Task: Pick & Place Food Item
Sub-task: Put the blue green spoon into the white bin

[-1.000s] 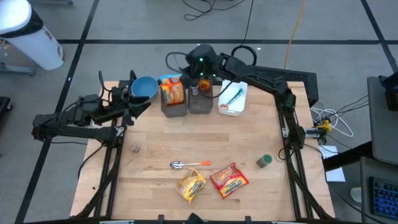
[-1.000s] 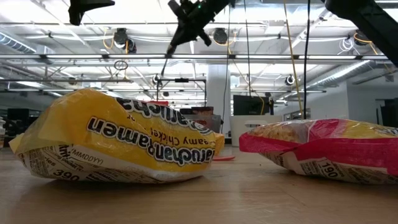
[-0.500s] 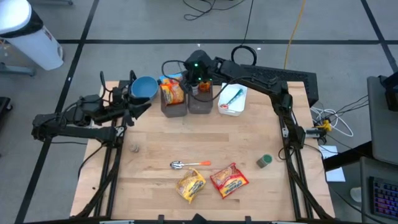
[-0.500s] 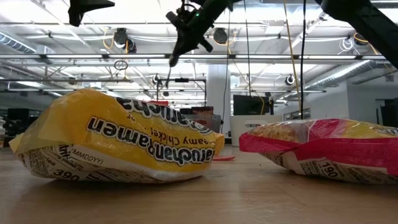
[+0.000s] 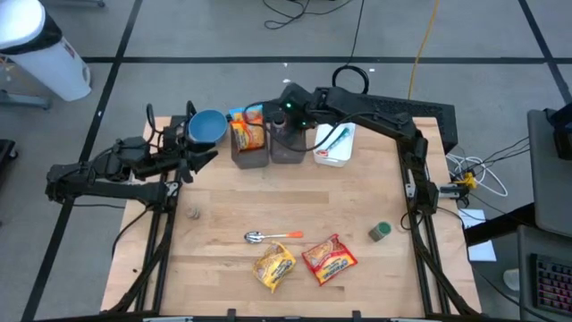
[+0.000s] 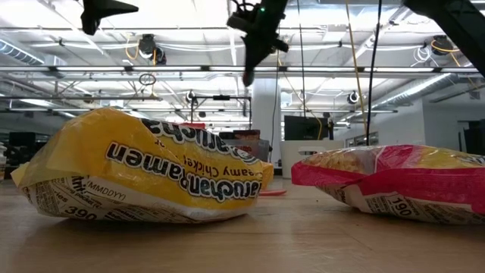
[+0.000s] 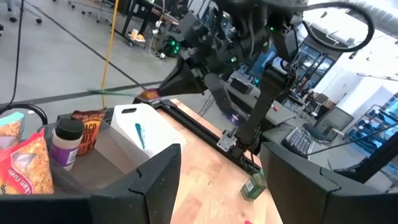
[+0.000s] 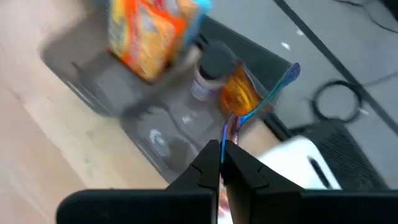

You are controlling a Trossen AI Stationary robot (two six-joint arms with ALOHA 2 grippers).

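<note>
The yellow pack (image 5: 274, 266) and red pack (image 5: 329, 258) lie side by side at the table's (image 5: 223, 268) near edge. Both are crinkled plastic, and in the low view they hide most of what is behind them. Just past them is a spoon (image 5: 273, 236) with a metal bowl and an orange handle. To the right is a small green thing (image 5: 381, 232) that I cannot identify.

My left gripper (image 5: 192, 154) waits at the left edge beside the blue bowl (image 5: 207, 125), its fingers partly open.

At the far edge stand two grey bins. The left bin (image 5: 238, 157) holds an upright orange bag (image 5: 248, 132). The right bin (image 5: 288, 157) holds a dark-lidded jar (image 8: 208, 68) with an orange packet (image 8: 239, 93) touching it.

My right gripper (image 8: 222, 152) hangs above the right bin, fingers pressed together on a thin wrapper (image 8: 289, 71). I see the wrapper only edge-on, as a blue line, so its face is hidden. Its long axis runs straight out from my fingertips toward the table's far edge. Beside the bins is a white tub (image 5: 335, 145).
</note>
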